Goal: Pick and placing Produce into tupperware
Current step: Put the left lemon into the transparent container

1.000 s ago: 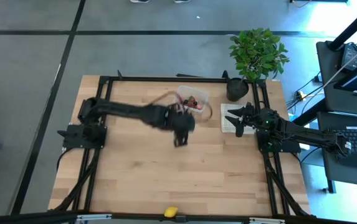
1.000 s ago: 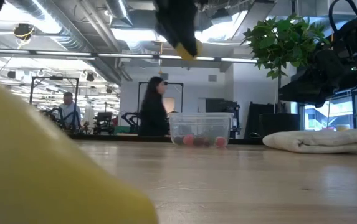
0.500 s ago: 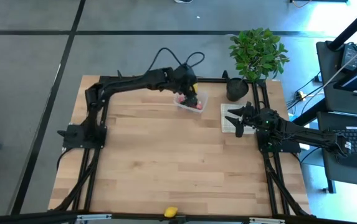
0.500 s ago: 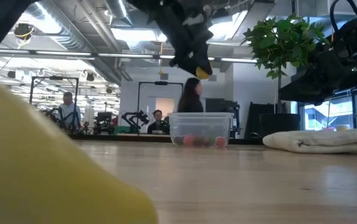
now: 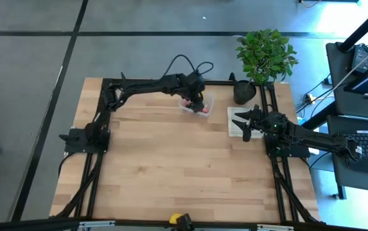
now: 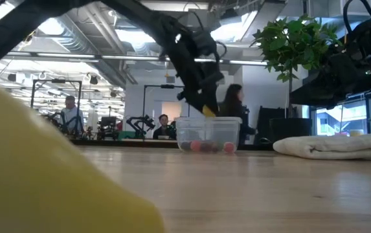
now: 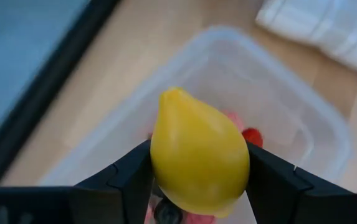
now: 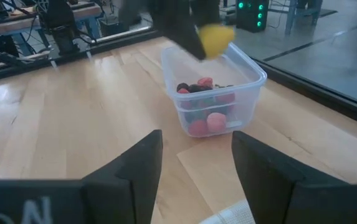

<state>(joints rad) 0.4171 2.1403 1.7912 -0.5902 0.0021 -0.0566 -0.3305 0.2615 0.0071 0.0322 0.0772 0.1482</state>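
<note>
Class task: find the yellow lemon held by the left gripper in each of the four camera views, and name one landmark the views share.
High view: barely visible; mostly hidden under the left gripper.
Low view: lemon just above the tupperware rim.
Left wrist view: centre, between the fingers.
Right wrist view: upper middle.
Shared landmark: the tupperware.

Counts: one clear tupperware (image 5: pixel 198 104) on the table (image 5: pixel 171 173). Two yellow lemon-like pieces: one (image 7: pixel 199 152) over the tupperware, one (image 5: pixel 176 219) at the table's near edge. Berries (image 8: pixel 206 109) in the tupperware: several red/pink and dark ones, exact number not countable. One potted plant (image 5: pixel 265 54). One checked cloth (image 5: pixel 237 122).
</note>
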